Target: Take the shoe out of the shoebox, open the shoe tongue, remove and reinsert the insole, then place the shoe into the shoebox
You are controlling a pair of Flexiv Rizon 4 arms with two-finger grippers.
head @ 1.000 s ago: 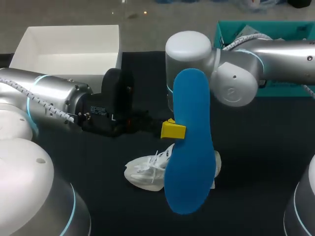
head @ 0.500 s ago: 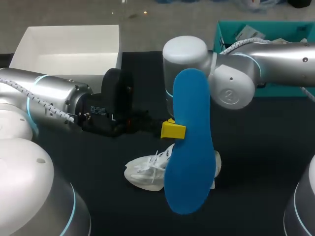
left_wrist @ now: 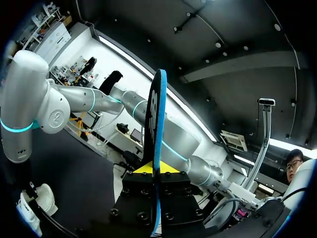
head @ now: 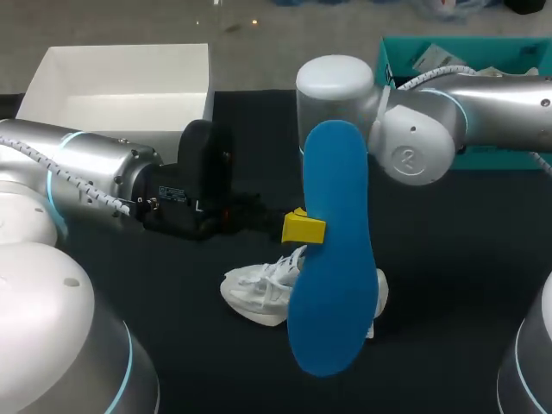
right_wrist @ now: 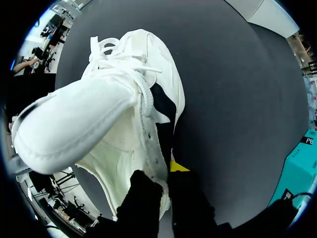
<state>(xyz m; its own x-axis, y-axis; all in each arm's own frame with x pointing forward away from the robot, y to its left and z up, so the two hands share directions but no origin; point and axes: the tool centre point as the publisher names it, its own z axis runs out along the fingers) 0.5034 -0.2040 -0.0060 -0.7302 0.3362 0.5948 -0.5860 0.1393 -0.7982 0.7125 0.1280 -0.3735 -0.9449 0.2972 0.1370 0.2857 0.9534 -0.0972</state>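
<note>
Head view has the left arm point(head: 95, 172) coming in high and flat from the left side. The left gripper point(head: 304, 228) is clamped on the blue insole point(head: 332, 259), holding it up on end above the black table point(head: 448, 259). The right arm point(head: 483, 95) comes in from the right, bends at a fat elbow and drops straight down behind the insole, so its gripper is totally hidden from up here.

The white shoe point(head: 259, 293) sits just below the left gripper with its toe poking out to the left and its back half covered by the insole. I can't say if the sole is resting on the table or lifted a bit. The white shoebox point(head: 121, 82) is at the far left corner, well apart from all this.

In the left wrist view the insole is edge-on, a thin blue line pinched right between the yellow tips.

In the right wrist view the right gripper point(right_wrist: 166, 173) is pinching the shoe's side wall at the opening, one finger inside and one outside, with only one yellow tip peeking out. The tongue point(right_wrist: 74, 124) flops out wide and the laces point(right_wrist: 119, 59) lie beyond it. The toe shows beyond the laces.
</note>
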